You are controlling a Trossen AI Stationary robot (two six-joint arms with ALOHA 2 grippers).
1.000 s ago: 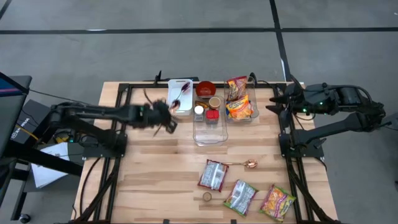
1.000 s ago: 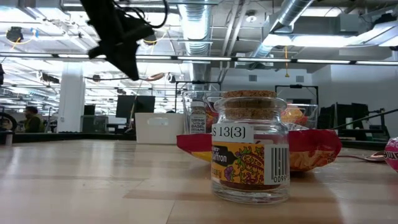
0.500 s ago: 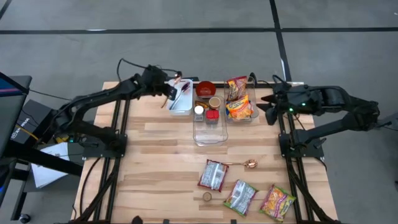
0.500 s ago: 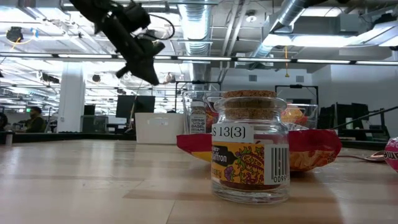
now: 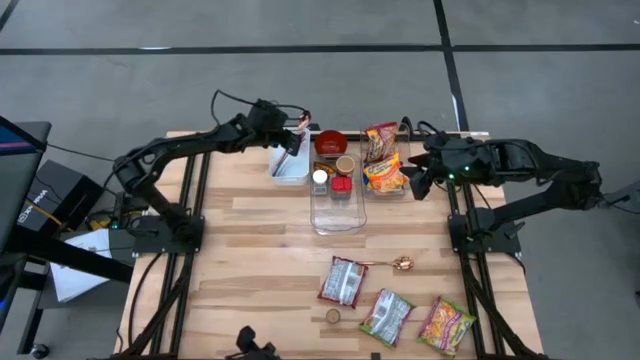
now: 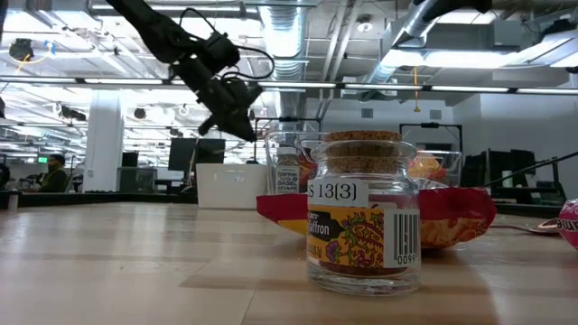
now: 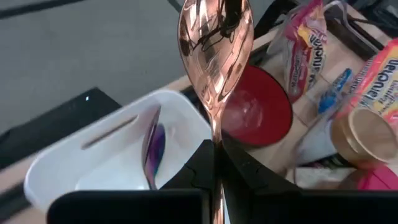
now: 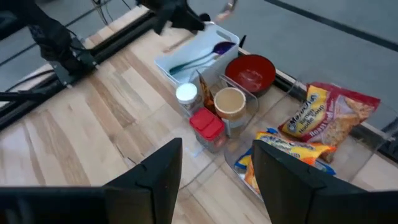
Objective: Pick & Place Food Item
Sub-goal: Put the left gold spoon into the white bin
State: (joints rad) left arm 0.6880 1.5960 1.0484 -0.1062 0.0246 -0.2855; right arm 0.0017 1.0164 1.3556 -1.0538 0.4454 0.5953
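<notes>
— where's your left gripper (image 5: 290, 137) right now, and what's in it?

— i hold it up over the far end of the table (image 5: 250, 270), just above the white bin (image 5: 283, 172). my fingers are pinched tight on the handle of a copper spoon (image 7: 215, 43). in my left wrist view the spoon's long axis runs straight out from between my fingers, bowl end away from me, the shiny hollow of the bowl facing the camera. from overhead the bowl end pokes out past the table's far edge, so the spoon points roughly away from the near side.

— anything already in that bin?

— a spoon with a purple sheen (image 7: 152, 146) lies inside it, standing on its edge along the bin's length.

— and moving right from there?

— the red bowl sits just beside the bin. next comes a clear tray (image 5: 335, 222) holding a white-lidded jar (image 5: 320, 177), a cork-lidded jar (image 5: 345, 164) and a red-lidded jar (image 5: 342, 184). beside it a second clear tray (image 5: 404, 185) holds snack packets (image 5: 384, 158), lying with their long sides running away from the table's near edge.

— your right gripper (image 5: 412, 178)?

— it hangs in the air at the right edge of that second tray, fingers apart at a middling width, holding nothing.

— what's at the near side of the table?

— a grey packet (image 5: 343, 281), a second copper spoon (image 5: 388, 264) lying crosswise with its bowl to the right, a small cork-lidded saffron jar (image 6: 363, 212), a green packet (image 5: 386, 316) and an orange packet (image 5: 446, 325).
</notes>
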